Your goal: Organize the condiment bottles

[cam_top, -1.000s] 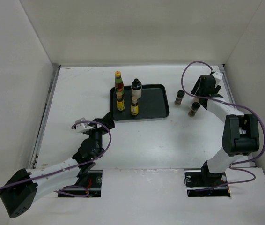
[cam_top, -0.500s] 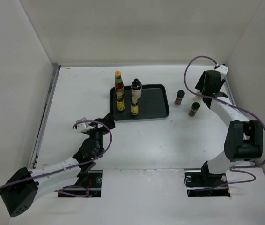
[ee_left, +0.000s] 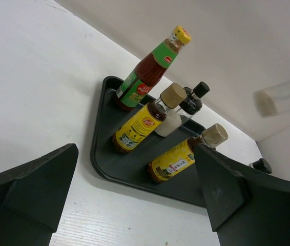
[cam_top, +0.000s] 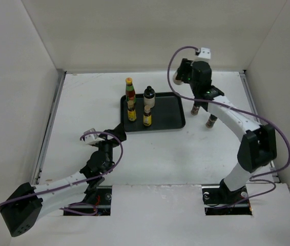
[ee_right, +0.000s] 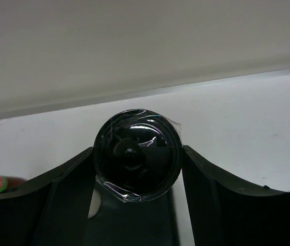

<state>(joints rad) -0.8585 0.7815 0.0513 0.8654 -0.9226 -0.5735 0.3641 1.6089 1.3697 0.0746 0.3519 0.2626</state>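
Right claw (ee_right: 137, 154) pinches a black-capped bottle (ee_right: 135, 166) over the tray (cam_top: 173, 120). Left claw (ee_left: 135, 154) is spread, facing the tray's four bottles (ee_left: 135, 130). Two jars (cam_top: 212, 120) stand on the surface (cam_top: 83, 102).

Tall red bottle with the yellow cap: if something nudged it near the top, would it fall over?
Probably, yes: the tall red bottle is narrow and stands higher than its neighbours on the tray. It looks filled with dark sauce, so it is likely heavy for its size. Its round body would likely roll if it fell.
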